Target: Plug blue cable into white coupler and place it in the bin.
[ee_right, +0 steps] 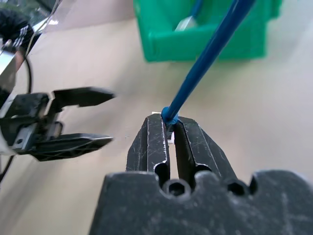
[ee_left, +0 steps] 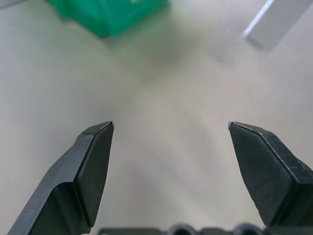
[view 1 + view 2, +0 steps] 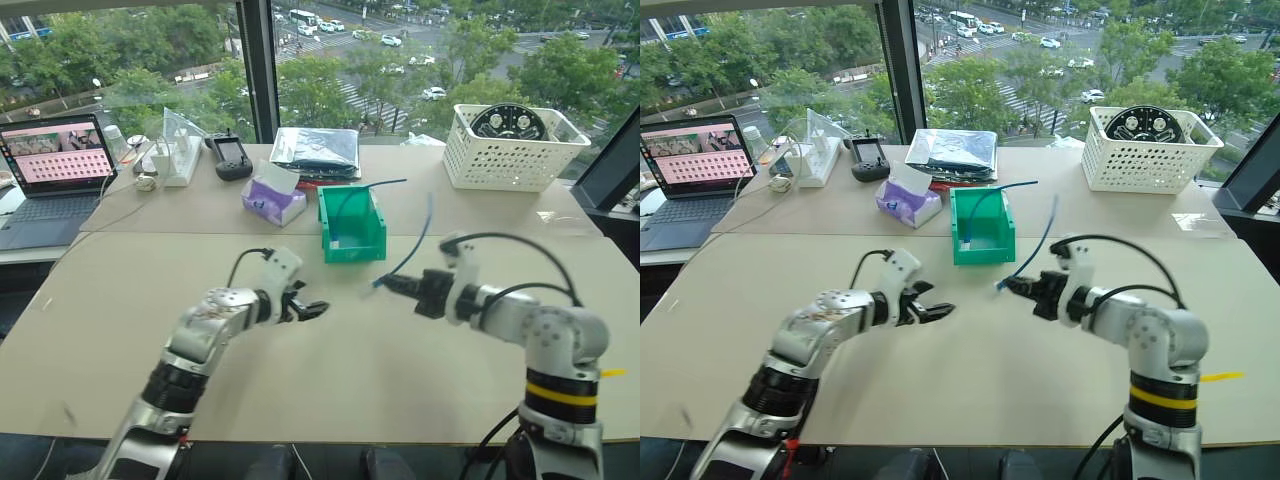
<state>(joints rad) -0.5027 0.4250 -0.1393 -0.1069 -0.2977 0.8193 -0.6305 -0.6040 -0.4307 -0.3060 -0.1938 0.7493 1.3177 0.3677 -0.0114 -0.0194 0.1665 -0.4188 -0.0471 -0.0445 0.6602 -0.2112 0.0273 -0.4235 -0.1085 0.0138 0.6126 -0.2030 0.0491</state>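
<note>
Blue cable (image 3: 412, 245) hangs clenched at its plug end in our right claw (image 1: 170, 128) above the bench (image 3: 330, 370), our left claw (image 2: 171, 147) released and empty, and the green bin (image 3: 352, 240) drop remains ahead.

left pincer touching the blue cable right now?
Apart. In the right wrist view the left pincer is open with bare table between it and the blue cable, which the right pincer grips.
</note>
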